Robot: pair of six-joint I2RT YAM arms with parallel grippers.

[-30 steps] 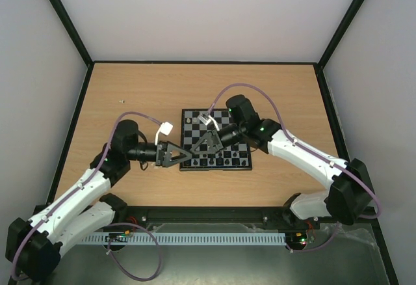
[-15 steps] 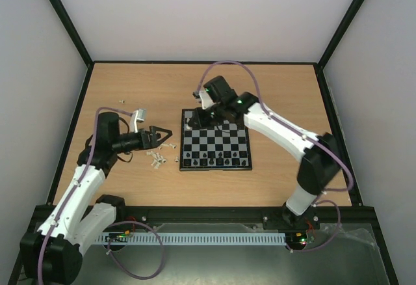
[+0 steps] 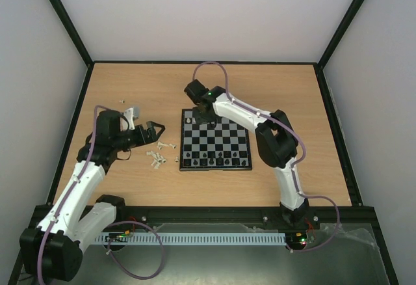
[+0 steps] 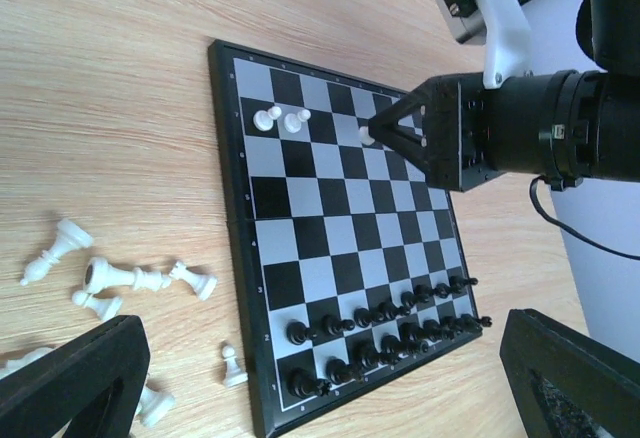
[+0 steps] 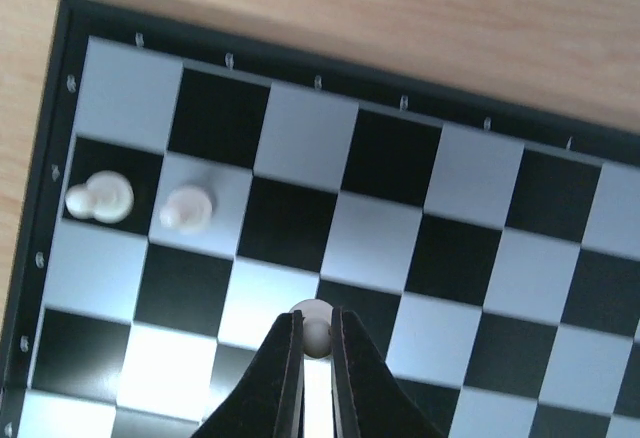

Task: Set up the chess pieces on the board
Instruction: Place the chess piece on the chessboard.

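While right jaws clamp a cream pawn (image 5: 315, 326) over the board (image 5: 470, 173), left jaws gape apart, loose chess pieces (image 4: 130, 278) beneath on tabletop (image 4: 120, 108). Likely feather-light, hard, slippery, easily toppled; pinch the head squarely, gently.

Board (image 3: 224, 138) black/silver-grey checks with thin black border, black chess pieces (image 3: 214, 161) on board's near rows, cream-white chess pieces (image 4: 130, 278) mostly left of board on light woodgrain tabletop (image 3: 130, 90), left claw (image 3: 158, 134) and right claw (image 5: 316, 343) black.
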